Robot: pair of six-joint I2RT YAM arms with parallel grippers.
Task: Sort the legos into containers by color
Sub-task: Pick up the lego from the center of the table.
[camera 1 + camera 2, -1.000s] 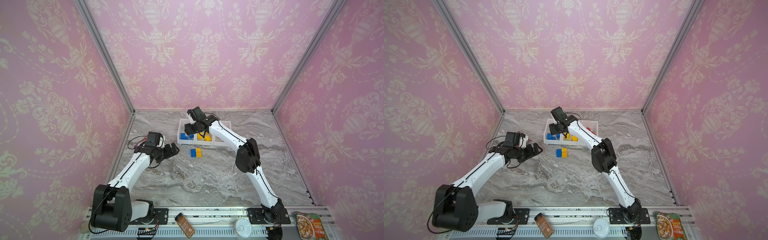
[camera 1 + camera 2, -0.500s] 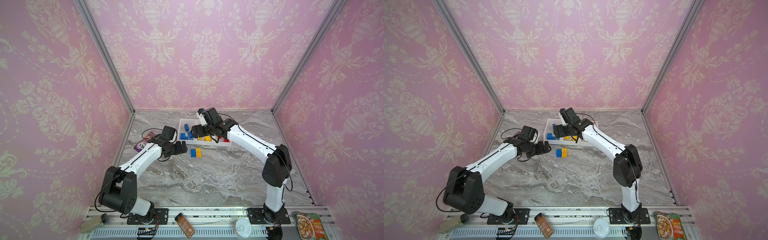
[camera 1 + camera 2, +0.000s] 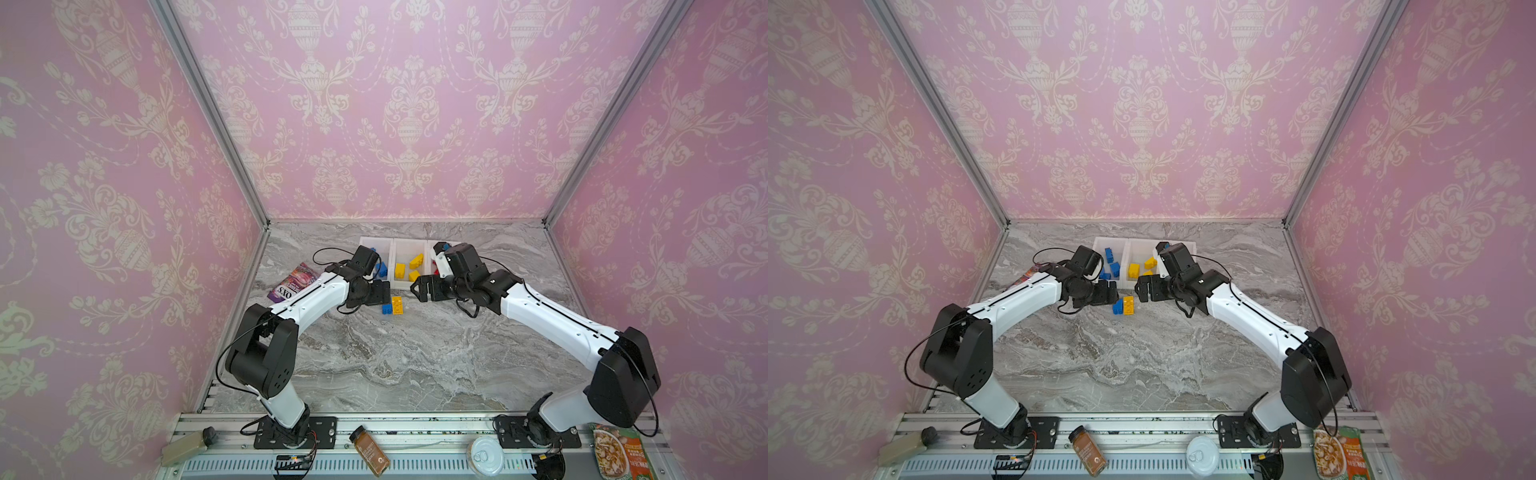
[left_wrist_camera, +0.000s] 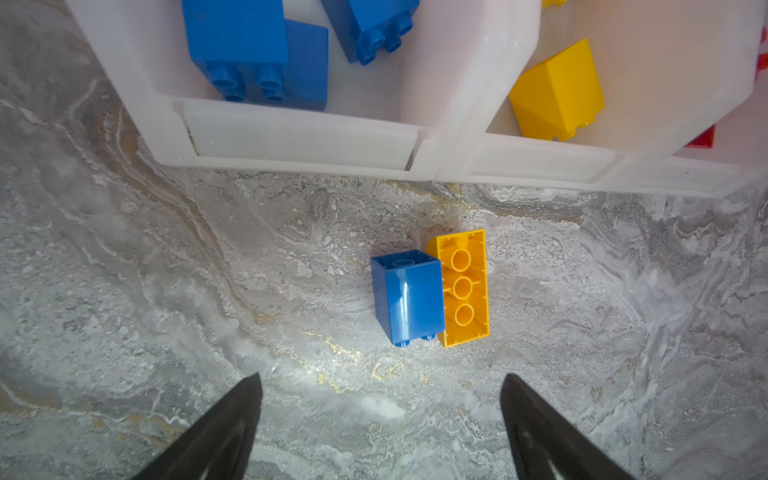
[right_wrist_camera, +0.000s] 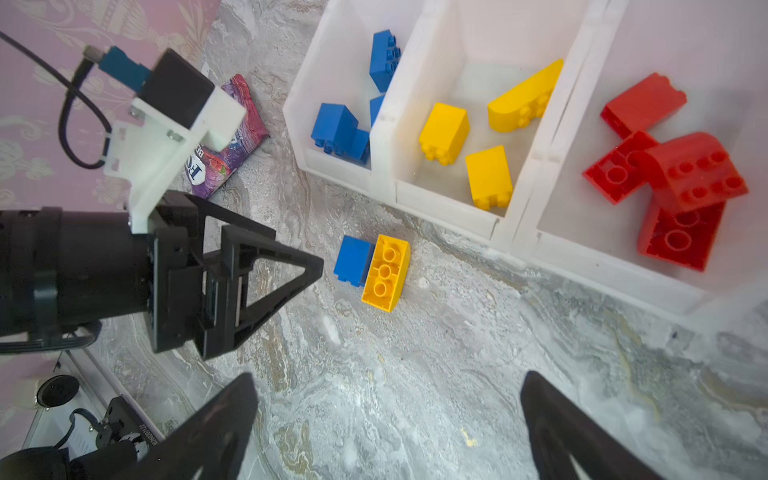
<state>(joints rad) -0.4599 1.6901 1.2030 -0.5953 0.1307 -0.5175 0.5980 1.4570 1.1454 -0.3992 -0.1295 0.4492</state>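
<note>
We find a blue brick (image 4: 409,297) lying on the counter (image 3: 415,353), touching a yellow brick (image 4: 463,289) that has its hollow underside turned up. Both lie just in front of the containers (image 5: 505,232), whose three bins hold blue, yellow and red bricks separately. Our left hand (image 4: 381,378) and right hand (image 5: 388,376) flank the pair from opposite sides, each with its jaws spread wide and holding nothing.
</note>
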